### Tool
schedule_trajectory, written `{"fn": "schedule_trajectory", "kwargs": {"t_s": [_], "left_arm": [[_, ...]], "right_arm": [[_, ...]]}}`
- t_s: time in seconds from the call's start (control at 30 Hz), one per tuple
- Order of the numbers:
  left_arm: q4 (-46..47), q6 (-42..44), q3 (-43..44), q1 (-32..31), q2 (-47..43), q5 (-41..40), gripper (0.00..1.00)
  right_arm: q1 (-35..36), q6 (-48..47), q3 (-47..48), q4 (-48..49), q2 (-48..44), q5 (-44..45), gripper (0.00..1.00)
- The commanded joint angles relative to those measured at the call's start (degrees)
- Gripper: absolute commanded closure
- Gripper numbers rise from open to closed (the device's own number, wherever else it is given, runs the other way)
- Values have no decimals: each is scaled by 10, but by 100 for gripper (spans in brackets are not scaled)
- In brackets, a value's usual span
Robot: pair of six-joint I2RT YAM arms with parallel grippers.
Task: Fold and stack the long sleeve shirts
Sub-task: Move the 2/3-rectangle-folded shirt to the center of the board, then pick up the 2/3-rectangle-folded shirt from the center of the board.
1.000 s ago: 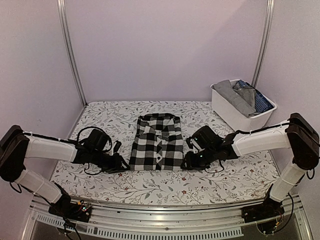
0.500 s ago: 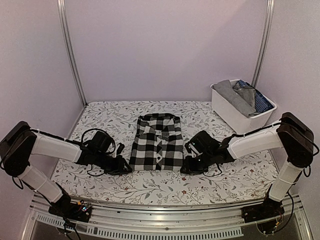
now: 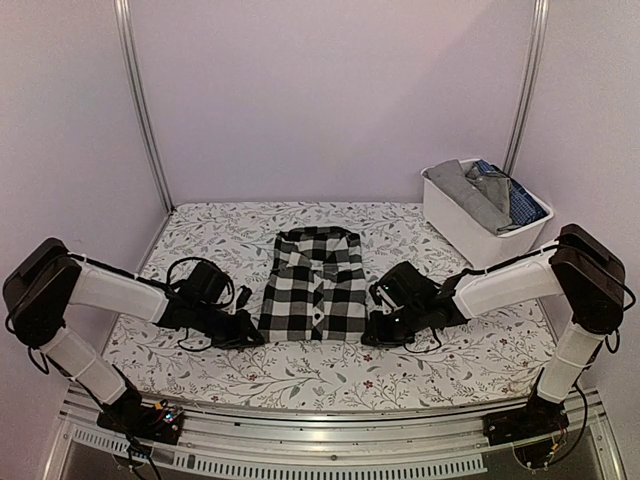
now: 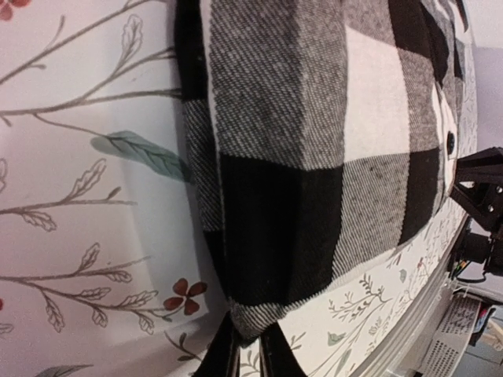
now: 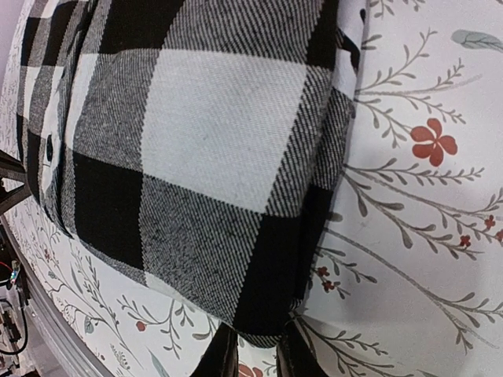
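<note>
**Both tools at the near corners of the checked shirt**

Arm pose, top view: both arms reach inward from their bases and lie low over the worktop [image 3: 300, 375], forearms nearly level. The left tool [image 3: 250, 337] is at the near left corner of the checked shirt [image 3: 315, 285]. The right tool [image 3: 371, 337] is at the near right corner. The wrists mirror each other, one on either side of the garment.

Shirt: folded into a narrow rectangle and flat on the floral worktop at centre, with the collar at the far end and the hem towards the arm bases. A white bin [image 3: 470, 235] stands at the far right, well apart from it. The bin holds a grey garment [image 3: 462, 183] and a blue patterned garment [image 3: 520, 203].

Left wrist view only: the left tool [image 4: 249, 355] stands nearly closed, and its dark fingers [image 4: 224, 355] pinch the tip of the shirt [image 4: 314, 157] corner. The folded edge shows several stacked layers. A dark button [image 4: 450, 143] shows near the far side.

Right wrist view only: the right tool [image 5: 258, 357] is likewise narrowed on the corner of the shirt [image 5: 212, 141]. Cloth sits between its fingers [image 5: 292, 353], and the gap is a little wider than on the left. The corner rests on the worktop [image 5: 424, 236].

The top view does not resolve the jaw gaps. The wrist views do not show the bin.
</note>
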Motion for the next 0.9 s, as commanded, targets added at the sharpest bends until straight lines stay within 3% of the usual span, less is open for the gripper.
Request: {"fn": "schedule_trajectory", "kwargs": {"t_s": [0.0,0.1,0.27,0.63,0.87], "left_arm": [[-3,10,17,-7,11,-9,94],[-15,12,24,-7,4,-12,100],[-59,15,30,-16,-32,-32,100],[-194,-31,27,-88,-184,-105,100],[-282,-62,85,-123,-281,-135,100]], "right_arm": [[5,-4,4,-18,9,19,85],[5,-10,8,-25,5,22,91],[10,-15,7,-43,-18,33,100],[88,14,12,-135,-117,83,100],[107,31,105,-219,-173,120,100]]}}
